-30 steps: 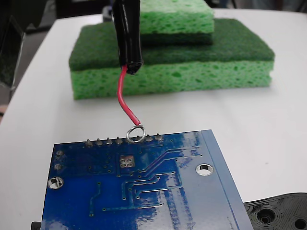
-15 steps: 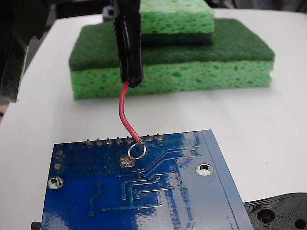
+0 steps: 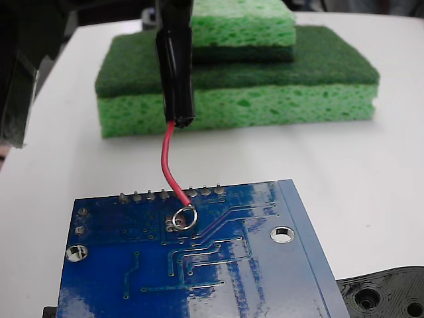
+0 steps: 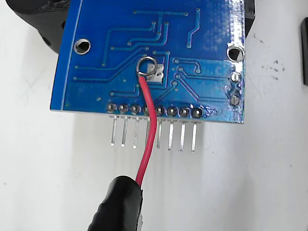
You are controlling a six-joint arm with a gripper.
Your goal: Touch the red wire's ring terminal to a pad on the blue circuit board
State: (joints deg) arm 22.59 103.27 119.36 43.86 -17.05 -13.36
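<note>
The blue circuit board [image 3: 218, 278] lies at the near edge of the white table, its pin row facing away. From my gripper [image 3: 174, 10] at the top edge hangs a glossy black sleeve [image 3: 175, 73], and the red wire [image 3: 167, 159] curves down out of it. The ring terminal [image 3: 183, 218] hovers just above the board, overlapping the right edge of the small silvery pad [image 3: 172, 224]. In the wrist view the ring terminal [image 4: 146, 66] sits over the left part of the pad [image 4: 158, 73] on the blue circuit board [image 4: 144, 29], with the red wire [image 4: 148, 134] crossing the pin row.
Two stacked green sponges [image 3: 265, 86] stand behind the board. A black plastic piece with holes [image 3: 384, 291] lies at the board's near right corner. Bare header pins [image 4: 169, 134] stick out past the board's edge. A dark object [image 3: 20, 66] fills the left border.
The ring terminal has moved from the pin row at the board's far edge inward over the board and now hovers just above the pad. The sleeve shifted slightly left.
</note>
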